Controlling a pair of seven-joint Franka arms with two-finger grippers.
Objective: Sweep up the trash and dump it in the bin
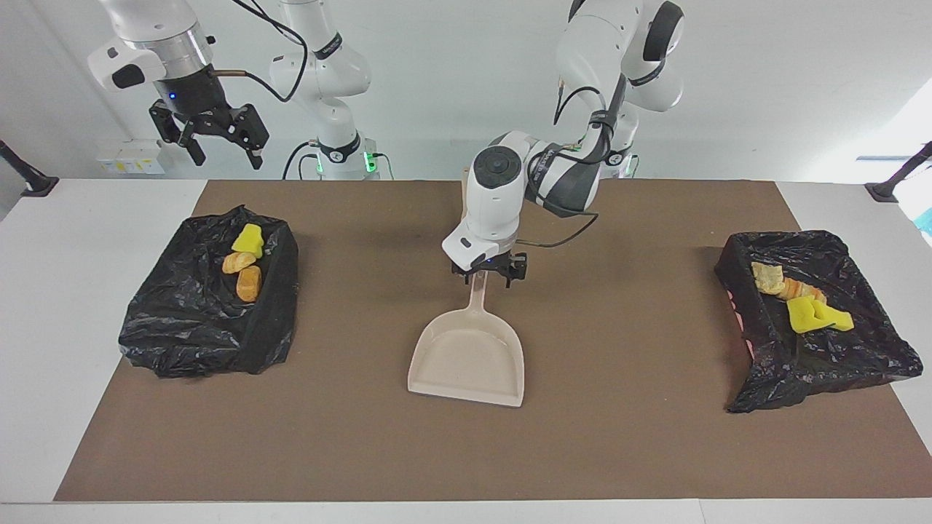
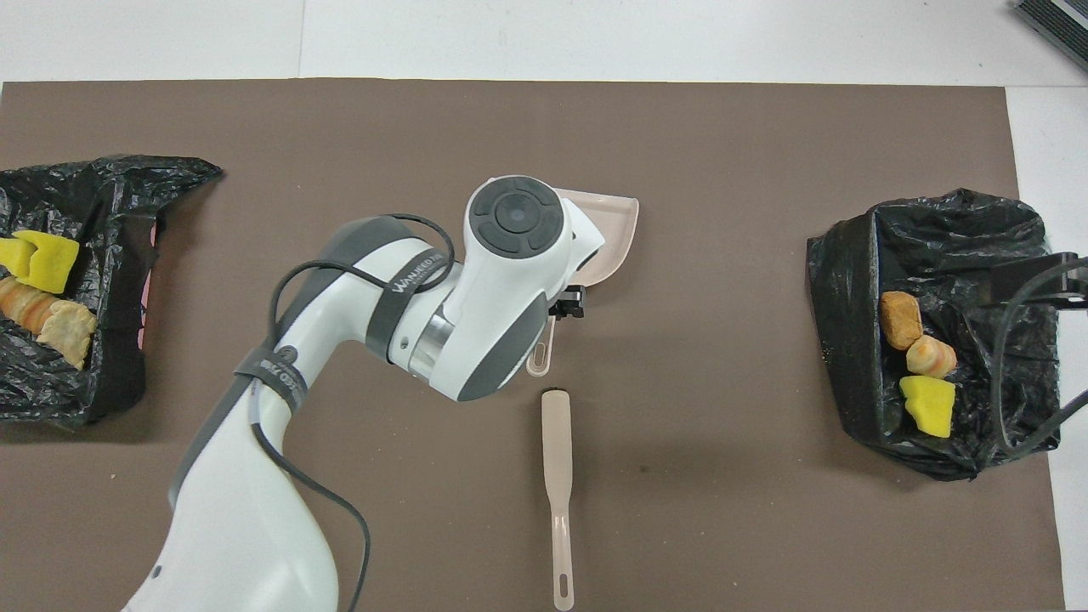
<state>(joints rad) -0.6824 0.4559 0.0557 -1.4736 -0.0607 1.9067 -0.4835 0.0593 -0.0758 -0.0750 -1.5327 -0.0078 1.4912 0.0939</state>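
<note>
In the facing view the beige dustpan [image 1: 467, 356] lies flat on the brown mat [image 1: 626, 437] at the middle of the table, its handle pointing toward the robots. The left gripper [image 1: 488, 273] sits low over that handle's upper end with its fingers spread to either side of it; whether they touch the handle I cannot tell, and nothing is lifted. The right gripper [image 1: 218, 142] waits high in the air over the table edge at the right arm's end, fingers apart and holding nothing. The trash is split between two bins lined with black bags: three scraps [image 1: 245, 260], one yellow and two tan-brown, lie in the bin [image 1: 204, 320] toward the right arm's end, and four scraps [image 1: 801, 300] lie in the bin [image 1: 837, 364] toward the left arm's end. In the overhead view the left arm's white wrist covers most of the dustpan [image 2: 614, 229], leaving one corner of the pan and the handle's tip showing. The brush [image 2: 558, 484] lies on the mat [image 2: 731, 136] nearer to the robots than the dustpan, its handle end toward them. The three scraps [image 2: 920, 361] show in the one bin [image 2: 960, 229], the four scraps [image 2: 38, 289] in the other bin [image 2: 102, 187]. Only the black gripper and a cable of the right arm show here.
</note>
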